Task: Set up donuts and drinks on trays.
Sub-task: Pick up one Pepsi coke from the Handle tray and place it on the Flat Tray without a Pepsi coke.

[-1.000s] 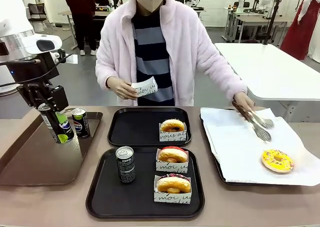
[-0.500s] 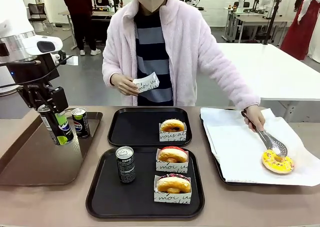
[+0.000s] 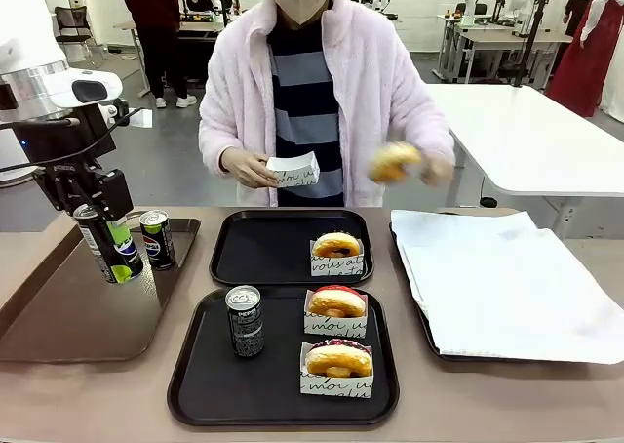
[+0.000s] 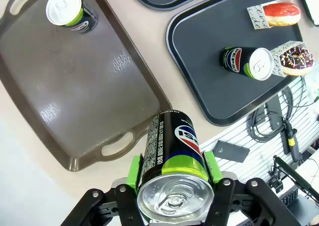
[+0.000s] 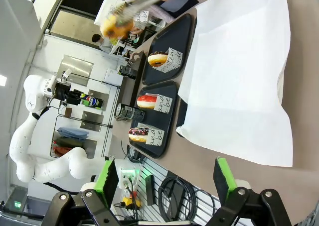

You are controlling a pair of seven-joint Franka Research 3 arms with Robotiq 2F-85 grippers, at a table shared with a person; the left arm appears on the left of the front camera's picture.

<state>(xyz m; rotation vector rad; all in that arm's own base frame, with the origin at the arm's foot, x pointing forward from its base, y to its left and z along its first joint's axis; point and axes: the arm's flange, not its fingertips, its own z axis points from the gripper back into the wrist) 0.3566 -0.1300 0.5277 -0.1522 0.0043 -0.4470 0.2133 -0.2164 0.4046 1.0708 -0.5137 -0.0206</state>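
While the left gripper [image 4: 172,196] gripped a green-marked can [image 3: 107,243] above the brown tray [image 3: 58,311], the person carried a blurred, probably yellow, donut [image 3: 394,161] toward a paper sleeve [image 3: 293,169]. The right gripper [image 5: 167,183] stood wide open, empty. The can likely belonged next on the far black tray [image 3: 263,248], beside its donut [image 3: 336,244].

- Brown tray [image 3: 58,336] at the frame's left.
- White paper [image 3: 507,287] lining a tray at right.
- Paper sleeves [image 3: 336,265] with black script, centre.
- Person [image 3: 312,82] in pink fleece, top centre.
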